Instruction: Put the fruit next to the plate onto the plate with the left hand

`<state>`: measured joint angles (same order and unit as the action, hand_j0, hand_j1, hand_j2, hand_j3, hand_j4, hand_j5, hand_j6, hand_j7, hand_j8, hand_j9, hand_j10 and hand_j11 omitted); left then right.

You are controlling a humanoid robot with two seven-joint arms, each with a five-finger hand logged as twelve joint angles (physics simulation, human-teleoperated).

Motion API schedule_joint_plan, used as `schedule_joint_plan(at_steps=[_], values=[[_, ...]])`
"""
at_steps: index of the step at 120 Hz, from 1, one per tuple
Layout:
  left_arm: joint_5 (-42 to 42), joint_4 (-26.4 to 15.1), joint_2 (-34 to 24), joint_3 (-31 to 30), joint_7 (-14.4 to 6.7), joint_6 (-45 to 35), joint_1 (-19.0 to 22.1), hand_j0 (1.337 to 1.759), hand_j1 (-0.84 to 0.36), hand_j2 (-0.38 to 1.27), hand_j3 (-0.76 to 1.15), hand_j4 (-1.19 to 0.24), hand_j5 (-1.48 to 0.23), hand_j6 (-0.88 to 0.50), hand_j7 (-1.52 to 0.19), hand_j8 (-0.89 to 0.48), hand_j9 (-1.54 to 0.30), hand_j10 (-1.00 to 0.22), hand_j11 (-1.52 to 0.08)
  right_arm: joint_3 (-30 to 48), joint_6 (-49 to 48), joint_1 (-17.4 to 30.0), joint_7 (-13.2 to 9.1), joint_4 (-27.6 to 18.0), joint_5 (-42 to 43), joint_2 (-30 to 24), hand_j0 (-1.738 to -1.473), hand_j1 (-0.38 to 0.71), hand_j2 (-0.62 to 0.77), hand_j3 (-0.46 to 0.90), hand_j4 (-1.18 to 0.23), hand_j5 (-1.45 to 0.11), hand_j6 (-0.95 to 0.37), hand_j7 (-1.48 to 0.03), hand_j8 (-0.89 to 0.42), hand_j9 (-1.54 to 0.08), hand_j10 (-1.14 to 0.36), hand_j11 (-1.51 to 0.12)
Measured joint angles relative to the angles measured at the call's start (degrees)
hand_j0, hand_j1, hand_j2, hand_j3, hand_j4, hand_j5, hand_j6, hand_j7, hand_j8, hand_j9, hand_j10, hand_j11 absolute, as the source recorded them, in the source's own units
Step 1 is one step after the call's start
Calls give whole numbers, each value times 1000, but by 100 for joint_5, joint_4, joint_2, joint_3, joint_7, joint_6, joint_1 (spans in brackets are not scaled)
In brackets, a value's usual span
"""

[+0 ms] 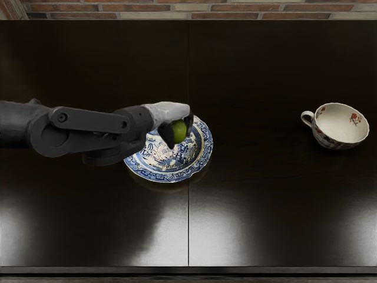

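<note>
My left arm (82, 127) runs off the left edge and covers the left side of the plate (199, 147). Dark fingers (166, 137) hide much of the green fruit (179, 131); I cannot tell whether it touches the plate.

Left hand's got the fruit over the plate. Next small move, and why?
Probably lower it slightly, then let go: the left hand grips the green fruit above the plate, near its middle, and contact with the plate can't be confirmed.
</note>
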<state>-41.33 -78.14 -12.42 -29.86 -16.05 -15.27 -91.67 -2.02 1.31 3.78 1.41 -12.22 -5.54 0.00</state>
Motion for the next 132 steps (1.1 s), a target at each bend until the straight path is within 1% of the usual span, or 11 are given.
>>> schedule_joint_plan(at_steps=[10,28,33,37,53,71,85,95,104,112,132], values=[[-21,48,12,-7,-2,-9,81,1649,-279,237,0,-722,-1077,-331,-1046,-209,-1042,-489,-1027,0,0,0,0,0,0,0,-1658,-312,-6,0,-31,-40,-31,-40,-31,-40,-31,-40],[-31,78,19,-10,-2,-14,229,1651,-265,254,0,-761,-992,-384,-970,-254,-978,-526,-966,0,-2,0,0,0,0,0,-1658,-312,-6,0,-31,-40,-31,-40,-31,-40,-31,-40],[50,83,33,-7,1,-30,229,1652,-246,233,0,-700,-913,-421,-893,-282,-902,-551,-892,0,-1,0,0,0,0,0,-1658,-312,-6,0,-31,-40,-31,-40,-31,-40,-31,-40],[209,86,37,-2,2,-49,229,1653,-219,208,0,-644,-846,-436,-825,-291,-833,-519,-825,0,-1,0,0,0,0,0,-1658,-312,-6,0,-31,-40,-31,-40,-31,-40,-31,-40],[539,86,-40,99,10,-65,198,1655,-100,135,0,-464,-607,-355,-596,-280,-600,-399,-596,0,-1,0,0,0,0,0,-1658,-312,-6,0,-31,-40,-31,-40,-31,-40,-31,-40],[634,56,-540,516,14,144,176,1657,-23,91,0,-354,-462,-302,-457,-266,-459,-323,-457,0,-1,0,0,0,0,0,-1658,-312,-6,0,-31,-40,-31,-40,-31,-40,-31,-40],[901,-78,-1482,910,16,332,188,1657,7,74,0,-310,-404,-281,-401,-260,-402,-292,-401,0,0,0,0,0,0,0,-1658,-312,-6,0,-31,-40,-31,-40,-31,-40,-31,-40],[1470,-254,-2537,1115,34,539,310,1658,21,66,0,-291,-378,-272,-376,-258,-377,-279,-376,0,0,0,0,0,0,0,-1658,-312,-6,0,-31,-40,-31,-40,-31,-40,-31,-40],[2064,-349,-3573,1447,39,1127,698,1658,28,62,0,-280,-363,-267,-362,-257,-362,-272,-362,0,0,0,0,0,0,0,-1658,-312,-6,0,-31,-40,-31,-40,-31,-40,-31,-40],[2622,-392,-4329,1675,34,1805,849,1658,34,60,0,-273,-354,-264,-353,-257,-353,-267,-353,0,0,0,0,0,0,0,-1658,-312,-6,0,-31,-40,-31,-40,-31,-40,-31,-40],[3583,-430,-4761,1878,32,3086,1141,1658,42,55,0,-262,-340,-258,-339,-255,-339,-259,-339,0,0,0,0,0,0,0,-1658,-312,-6,0,-31,-40,-31,-40,-31,-40,-31,-40]])
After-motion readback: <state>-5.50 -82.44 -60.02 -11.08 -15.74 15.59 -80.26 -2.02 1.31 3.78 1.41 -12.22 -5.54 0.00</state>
